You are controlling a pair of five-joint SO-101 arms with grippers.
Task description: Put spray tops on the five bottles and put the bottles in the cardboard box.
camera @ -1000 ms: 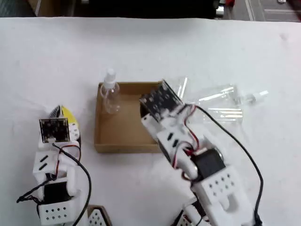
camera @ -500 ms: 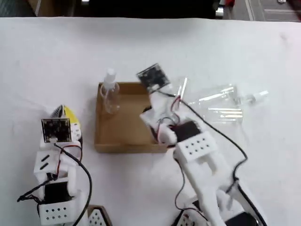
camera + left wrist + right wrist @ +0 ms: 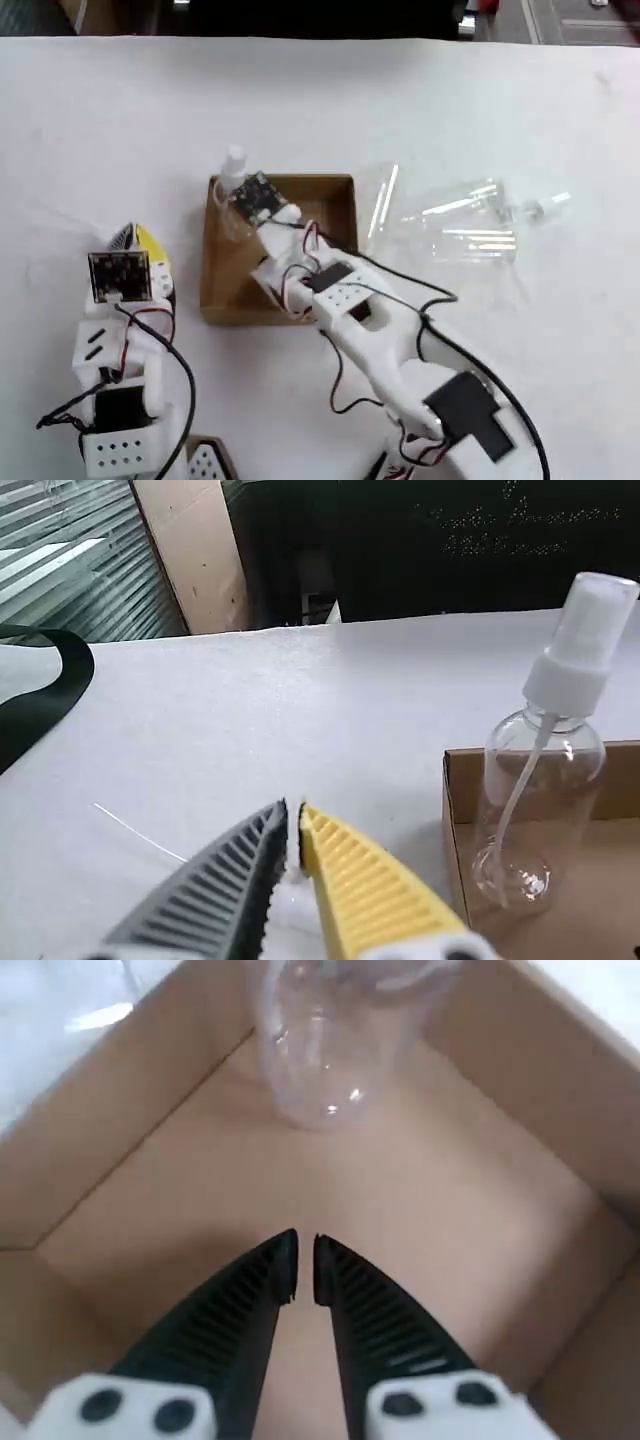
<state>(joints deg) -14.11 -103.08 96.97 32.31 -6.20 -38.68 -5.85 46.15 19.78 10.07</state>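
A cardboard box [image 3: 206, 270] lies mid-table. One clear bottle [image 3: 236, 200] with a white spray top stands upright in its far left corner. My right arm [image 3: 340, 300] stretches over the box. In the right wrist view my right gripper [image 3: 303, 1265] hangs shut and empty inside the box [image 3: 100, 1130], a short way from the bottle's base [image 3: 325, 1050]. My left gripper [image 3: 130, 236] rests on the table left of the box. Its grey and yellow fingers are shut [image 3: 293, 825], with the bottle [image 3: 545, 770] beyond them. Several clear bottles [image 3: 460, 228] lie right of the box.
A loose white spray top [image 3: 540, 208] lies by the clear bottles at the right. White cloth covers the table, with open room at the back and far left. A black cable hangs close before the camera off to one side in the left wrist view.
My right arm has swung left from the box's right edge across the box toward the standing bottle. The left arm and the bottles have stayed put.
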